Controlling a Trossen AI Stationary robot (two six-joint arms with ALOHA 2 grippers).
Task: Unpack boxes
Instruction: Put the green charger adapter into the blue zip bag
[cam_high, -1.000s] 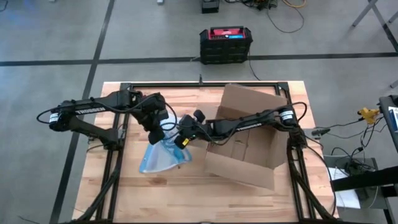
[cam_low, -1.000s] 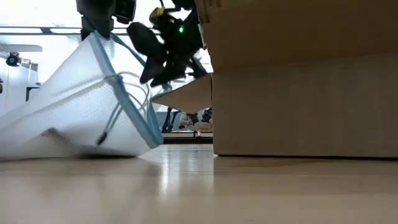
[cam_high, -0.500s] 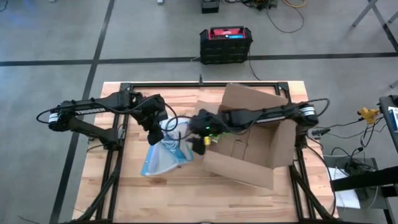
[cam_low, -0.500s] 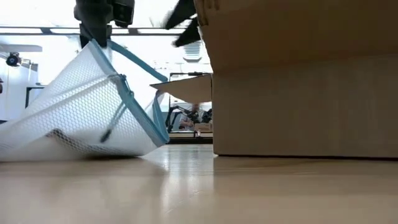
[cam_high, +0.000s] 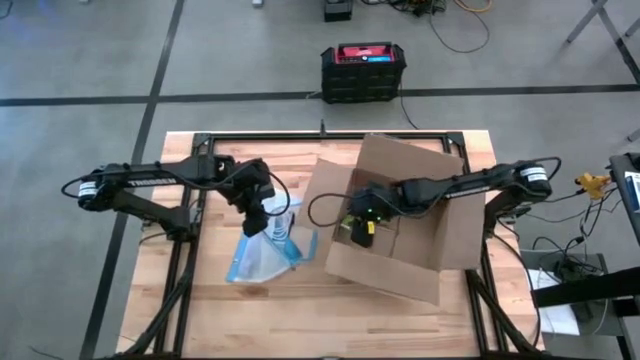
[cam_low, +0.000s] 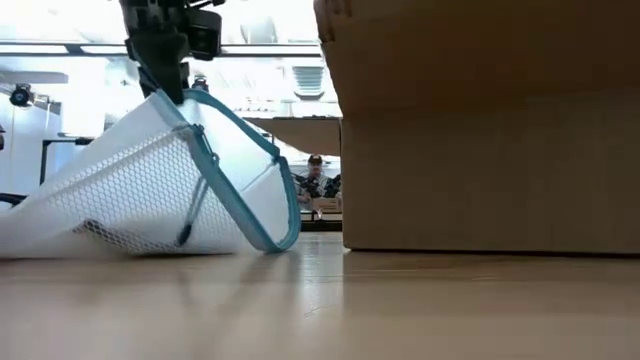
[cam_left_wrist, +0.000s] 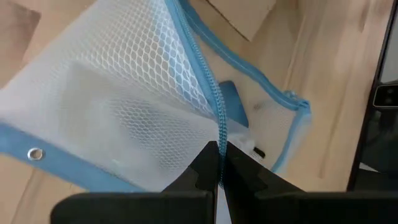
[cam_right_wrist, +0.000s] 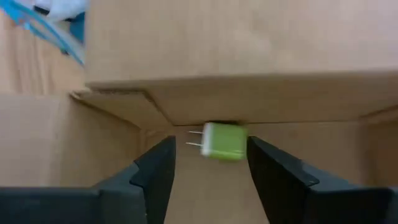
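Dark right tool (cam_right_wrist: 208, 180) sits inside the one plain brown corrugated cardboard box (cam_high: 420, 262), fingers apart, nothing gripped. One small green plug-in charger with two metal prongs (cam_right_wrist: 222, 141) lies between and just past the fingers (cam_right_wrist: 155, 171), by the box's inner wall. Box stands on the right half of the light wooden tabletop (cam_high: 300, 320), flaps open. Left tool (cam_left_wrist: 217, 171), fingers together, is clamped on the blue zipper edge of one clear mesh bag with blue trim (cam_high: 262, 250), which is just left of the box. One black crate with red top (cam_high: 363, 72) on the floor beyond the tabletop. Low view: a person (cam_low: 316, 180) far behind, between bag and box.
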